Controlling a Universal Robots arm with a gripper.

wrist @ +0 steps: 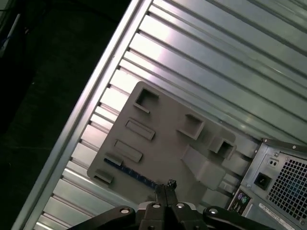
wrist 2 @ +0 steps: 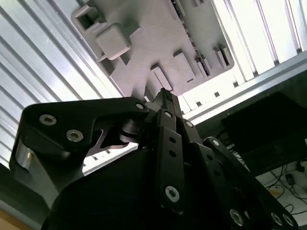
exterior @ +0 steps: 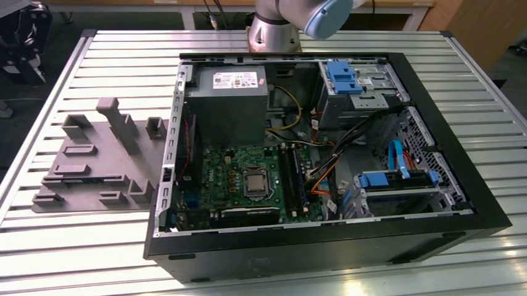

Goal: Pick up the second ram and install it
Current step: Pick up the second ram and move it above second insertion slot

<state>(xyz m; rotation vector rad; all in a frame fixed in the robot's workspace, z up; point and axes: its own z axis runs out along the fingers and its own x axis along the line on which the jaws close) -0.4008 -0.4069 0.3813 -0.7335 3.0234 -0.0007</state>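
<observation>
The second ram [wrist: 128,171] is a narrow blue stick that rests on edge in a slot near one rim of the grey fixture plate [wrist: 158,129]. My gripper [wrist: 165,186] hangs well above the plate with its black fingers pressed together and nothing between them. In the first wrist view its tips line up close to one end of the ram. The second wrist view has the same shut tips [wrist 2: 165,96] over the fixture plate [wrist 2: 158,43]. In the exterior view the black memory slots [exterior: 290,176] lie beside the processor socket on the green motherboard.
The open black computer case [exterior: 329,246] lies on a slatted aluminium table [exterior: 74,259], with the fixture plate [exterior: 91,160] at its side toward the exterior view's left. Blue drive brackets [exterior: 342,77] and cables fill the case. The arm's base [exterior: 276,31] stands behind the case.
</observation>
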